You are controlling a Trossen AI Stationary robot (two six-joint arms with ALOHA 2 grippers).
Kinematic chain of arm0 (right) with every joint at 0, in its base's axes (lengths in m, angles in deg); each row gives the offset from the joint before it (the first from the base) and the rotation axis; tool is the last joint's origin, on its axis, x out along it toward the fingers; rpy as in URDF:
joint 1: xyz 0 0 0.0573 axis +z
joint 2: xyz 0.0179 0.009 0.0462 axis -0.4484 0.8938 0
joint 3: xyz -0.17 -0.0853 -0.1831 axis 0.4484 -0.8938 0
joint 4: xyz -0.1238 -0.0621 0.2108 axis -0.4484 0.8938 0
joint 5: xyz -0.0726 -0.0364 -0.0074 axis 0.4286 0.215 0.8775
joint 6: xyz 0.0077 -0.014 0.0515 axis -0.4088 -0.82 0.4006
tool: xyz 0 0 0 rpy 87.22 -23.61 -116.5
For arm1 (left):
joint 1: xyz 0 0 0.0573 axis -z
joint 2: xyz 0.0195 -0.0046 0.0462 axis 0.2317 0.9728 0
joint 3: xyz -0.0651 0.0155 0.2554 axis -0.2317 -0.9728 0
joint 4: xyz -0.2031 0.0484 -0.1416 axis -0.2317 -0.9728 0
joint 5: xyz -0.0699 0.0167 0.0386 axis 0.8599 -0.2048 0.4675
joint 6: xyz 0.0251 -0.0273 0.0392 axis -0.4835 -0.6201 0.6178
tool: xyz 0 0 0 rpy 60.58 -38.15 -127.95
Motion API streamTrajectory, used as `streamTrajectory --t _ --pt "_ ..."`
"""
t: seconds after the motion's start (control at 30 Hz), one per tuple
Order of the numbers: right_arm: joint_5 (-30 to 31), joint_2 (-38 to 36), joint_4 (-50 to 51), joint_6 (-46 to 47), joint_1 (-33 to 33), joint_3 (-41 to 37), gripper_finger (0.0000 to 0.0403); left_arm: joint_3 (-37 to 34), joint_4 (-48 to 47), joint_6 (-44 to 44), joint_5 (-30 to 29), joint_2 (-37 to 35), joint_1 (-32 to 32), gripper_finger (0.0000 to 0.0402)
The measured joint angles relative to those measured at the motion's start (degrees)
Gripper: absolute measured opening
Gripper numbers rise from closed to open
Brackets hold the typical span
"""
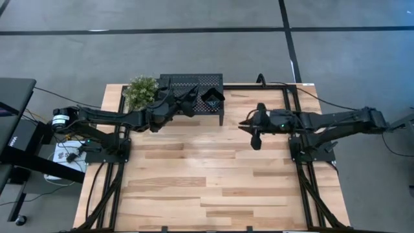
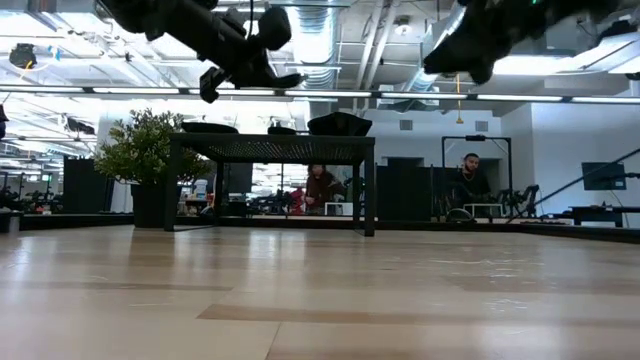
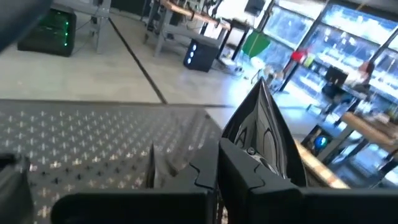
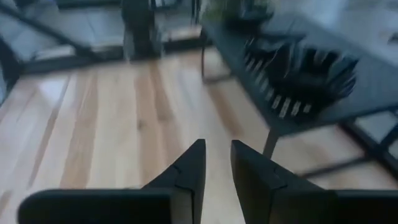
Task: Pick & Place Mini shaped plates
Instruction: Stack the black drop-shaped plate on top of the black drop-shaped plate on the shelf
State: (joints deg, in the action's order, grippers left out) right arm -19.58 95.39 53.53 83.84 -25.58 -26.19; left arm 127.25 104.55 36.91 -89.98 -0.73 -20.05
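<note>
A heap of glossy black mini plates (image 1: 212, 97) (image 4: 305, 71) (image 2: 340, 123) lies on the right part of the black perforated rack (image 1: 187, 83). Further plates rest lower on the rack's top (image 2: 210, 127). My left gripper (image 1: 192, 97) (image 2: 250, 70) hovers above the rack and is shut on one teardrop-shaped plate (image 3: 264, 134). My right gripper (image 1: 244, 124) (image 4: 217, 152) hangs over the bare wood to the right of the rack. Its fingers are a narrow gap apart and hold nothing. My left gripper holds the teardrop plate by its broad end (image 3: 249, 146); the near finger (image 3: 261, 186) hides the exact place of contact. The plate stands on edge in the hold, and its pointed end (image 3: 261, 87) sticks out past the fingertips. It is lifted clear of the rack's top (image 3: 93, 137).
A green potted plant (image 1: 141, 90) (image 2: 145, 150) stands at the rack's left end, close to my left arm. The rack sits at the table's far edge. The wooden table top (image 1: 207, 181) stretches toward the near edge. People sit in the room behind (image 2: 470, 170).
</note>
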Motion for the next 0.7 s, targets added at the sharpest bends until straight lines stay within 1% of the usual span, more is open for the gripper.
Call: streamTrajectory --t 0.1,0.2,0.3,0.53,0.7 --pt "-2.61 -0.29 -12.82 -2.18 -2.35 -6.70 0.0071 0.00 -0.32 0.06 -0.70 1.42 0.30 0.0008" --pt "-3.49 0.75 -19.20 -1.94 -3.42 -10.40 0.0071 0.00 -0.51 0.09 -2.20 3.11 -0.39 0.0008" --pt "-3.50 1.76 -19.25 -3.69 -3.84 -10.92 0.0071 0.00 -0.54 0.02 -2.42 4.74 -0.66 0.0008" --pt "-3.51 2.12 -19.88 -3.70 -3.87 -10.87 0.0071 0.00 -0.65 0.09 -3.92 7.02 -0.89 0.0008" --pt "-3.54 2.10 -20.98 -3.70 -3.81 -10.87 0.0071 0.00 -0.60 1.48 -6.72 7.25 -0.90 0.0008"
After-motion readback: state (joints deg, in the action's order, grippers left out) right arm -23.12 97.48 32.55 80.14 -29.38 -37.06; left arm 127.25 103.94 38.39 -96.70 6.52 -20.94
